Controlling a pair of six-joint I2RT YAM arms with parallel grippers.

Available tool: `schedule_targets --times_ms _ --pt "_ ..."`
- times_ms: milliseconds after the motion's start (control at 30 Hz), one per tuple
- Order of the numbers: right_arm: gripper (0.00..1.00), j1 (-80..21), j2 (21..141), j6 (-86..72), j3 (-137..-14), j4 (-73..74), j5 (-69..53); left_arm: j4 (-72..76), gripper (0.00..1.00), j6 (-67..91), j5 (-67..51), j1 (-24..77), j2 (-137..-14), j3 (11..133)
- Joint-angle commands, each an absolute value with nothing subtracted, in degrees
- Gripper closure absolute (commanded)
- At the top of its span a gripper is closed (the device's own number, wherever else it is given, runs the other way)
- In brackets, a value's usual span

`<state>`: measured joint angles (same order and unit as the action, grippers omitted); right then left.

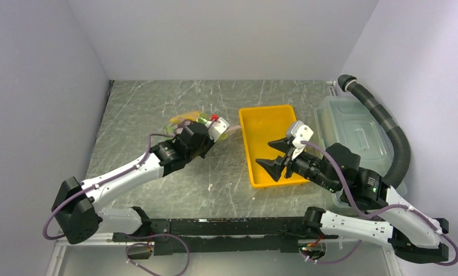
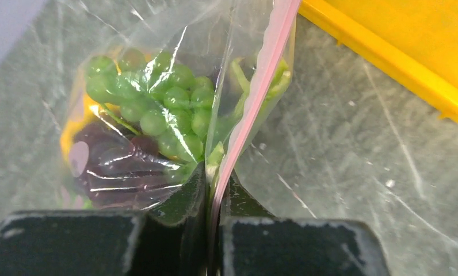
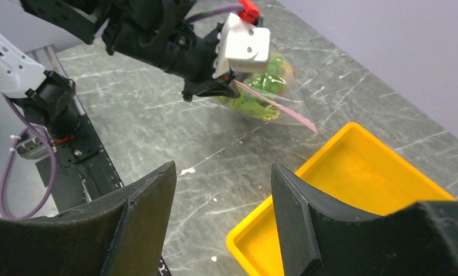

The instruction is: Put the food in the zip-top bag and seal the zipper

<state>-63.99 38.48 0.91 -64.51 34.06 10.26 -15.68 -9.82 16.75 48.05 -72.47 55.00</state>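
Black plastic fingers of the right end effector [image 3: 224,172] stand well apart, gripping nothing. They hang over the near end of the yellow tray [image 1: 270,123], above its near left corner. That tray lies lengthwise on the scratched grey metal tabletop [image 1: 157,98], right of the middle.

Left of the tray and a little farther back, the left end effector [image 2: 212,184] is pressed together on the zipper [image 2: 261,75]. The pink strip runs out from between the two fingers towards the tray's edge. I cannot tell whether the strip is sealed along its whole length.

Beyond that grip lies the zip-top bag [image 1: 183,122], bulging and crinkled, just beside the tray's left wall. The food is inside it:
- a green grape bunch [image 2: 169,109] presses against the clear film,
- a purple grape bunch [image 2: 111,167] sits beside it, nearer the fingers,
- a yellow piece [image 2: 71,126] shows at the bag's left side,
- pale green leafy pieces [image 2: 238,80] crowd close to the mouth.

Along the right wall, well apart from the bag, rests a translucent lidded bin [image 1: 353,132]. A black corrugated hose [image 1: 388,123] curves over it from the far corner.
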Motion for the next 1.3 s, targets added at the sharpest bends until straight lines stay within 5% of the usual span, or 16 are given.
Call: schedule_targets --times_ms 0,533,567,600,633,1267 --pt "0.35 -64.0 37.8 0.1 -62.6 31.1 12.2 -18.3 0.86 3.8 10.8 48.8 -68.3 52.3" --pt "0.30 -63.9 40.0 -2.6 -58.8 29.2 15.5 -17.9 0.46 21.4 -0.1 48.9 -61.3 43.0" --pt "0.29 -63.9 40.1 -2.7 -58.5 28.8 15.7 -17.9 0.39 21.6 -1.2 48.9 -61.0 43.0" --pt "0.29 -63.9 40.2 -2.8 -58.3 28.6 15.8 -18.1 0.11 21.7 -1.8 48.9 -60.7 43.3" --pt "0.28 -63.9 40.4 -3.0 -58.1 28.3 16.2 -18.7 0.02 21.8 -1.9 48.9 -60.4 43.8" --pt "0.13 -56.1 48.2 -6.8 -56.6 26.9 24.7 -41.4 0.00 22.6 11.0 48.0 -61.1 64.5"
